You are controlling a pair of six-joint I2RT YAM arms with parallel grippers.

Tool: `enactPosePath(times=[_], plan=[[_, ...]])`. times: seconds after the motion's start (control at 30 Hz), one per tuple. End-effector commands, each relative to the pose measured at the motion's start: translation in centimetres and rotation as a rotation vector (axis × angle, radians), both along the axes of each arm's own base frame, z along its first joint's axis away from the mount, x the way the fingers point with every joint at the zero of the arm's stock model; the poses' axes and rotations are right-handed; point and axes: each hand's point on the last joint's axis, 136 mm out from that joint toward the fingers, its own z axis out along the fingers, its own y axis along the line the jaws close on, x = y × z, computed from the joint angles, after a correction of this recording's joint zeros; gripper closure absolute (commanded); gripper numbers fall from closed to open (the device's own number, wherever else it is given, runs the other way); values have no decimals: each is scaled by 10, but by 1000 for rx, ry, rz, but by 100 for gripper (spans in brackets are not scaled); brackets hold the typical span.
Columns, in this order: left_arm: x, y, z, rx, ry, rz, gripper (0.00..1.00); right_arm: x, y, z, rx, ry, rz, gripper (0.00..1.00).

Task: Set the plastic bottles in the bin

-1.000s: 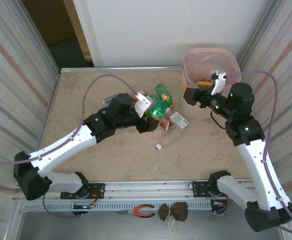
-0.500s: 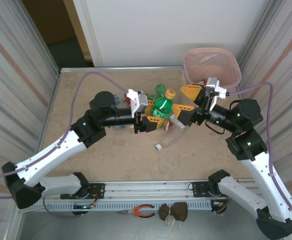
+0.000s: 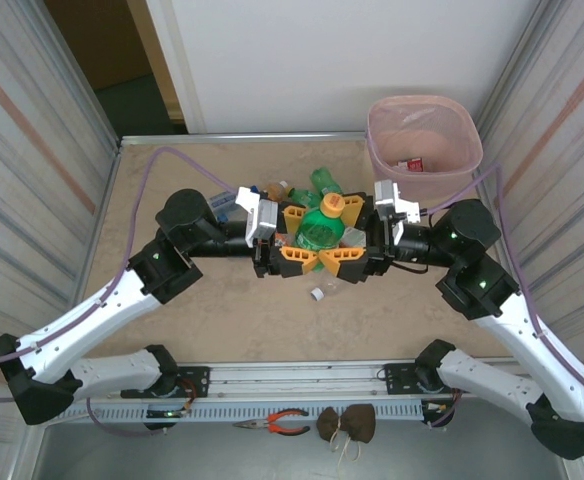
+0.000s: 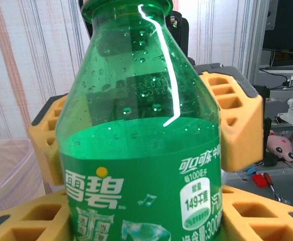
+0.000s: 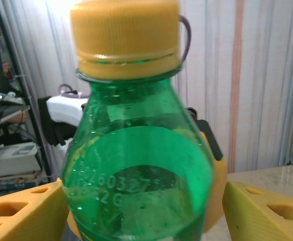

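A green plastic bottle [image 3: 319, 232] with an orange cap [image 3: 330, 204] stands upright above mid-table. My left gripper [image 3: 297, 240] is shut on its labelled lower body [image 4: 141, 150], yellow fingers [image 4: 26, 221] pressed to both sides. My right gripper [image 3: 344, 237] faces it from the other side, open, its fingers [image 5: 21, 211] flanking the same bottle [image 5: 136, 170] with a gap on one side. More plastic bottles [image 3: 322, 181] lie in a pile just behind. The pale pink bin [image 3: 467, 135] stands at the far right corner with a bottle [image 3: 409, 165] inside.
A clear bottle with a white cap [image 3: 316, 294] lies on the table in front of the grippers. Pliers [image 3: 284, 423] and a brown object [image 3: 347, 425] rest on the front rail. Corrugated walls close in both sides.
The left gripper lifted the green bottle off the pile. The right gripper swung from the bin down and left, and its fingers now bracket the bottle.
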Motion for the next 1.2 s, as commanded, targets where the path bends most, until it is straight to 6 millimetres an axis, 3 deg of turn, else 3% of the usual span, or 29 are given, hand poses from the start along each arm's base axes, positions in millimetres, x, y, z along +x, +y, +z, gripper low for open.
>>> enactPosePath(times=[0.0,0.53,0.83,1.0,1.17], plan=[[-9,0,5,-20,-18,-38,46,-14,-3,22,37,-96,15,25],[-8,-3,3,-7,-12,-27,44,-22,0,24,40,-122,35,37],[1,3,2,-15,-7,47,36,-20,-2,27,50,-119,8,47],[4,12,-5,-3,7,108,29,-8,-9,31,61,-127,-89,49],[11,27,-21,9,22,207,25,20,-20,35,23,-162,-284,49]])
